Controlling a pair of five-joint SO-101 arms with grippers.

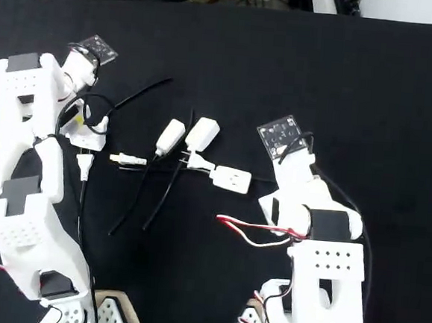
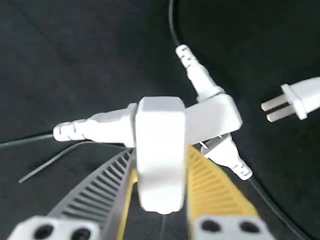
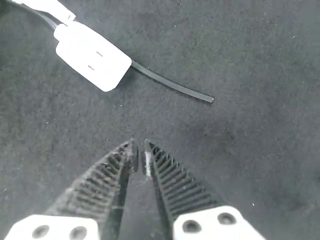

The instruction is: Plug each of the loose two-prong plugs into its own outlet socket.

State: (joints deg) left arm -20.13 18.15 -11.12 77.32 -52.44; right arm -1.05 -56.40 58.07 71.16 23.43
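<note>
Fixed overhead camera looks down over the black table from well back. Each wrist camera peers at close range along its own gripper: the left gripper frames the white outlet block between its fingers, the right gripper an outlet socket ahead of its fingertips; that socket also appears overhead

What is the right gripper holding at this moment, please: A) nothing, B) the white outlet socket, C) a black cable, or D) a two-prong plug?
A: the right gripper is shut with nothing between its fingertips, above the table, and the white outlet socket lies apart from it.
</note>
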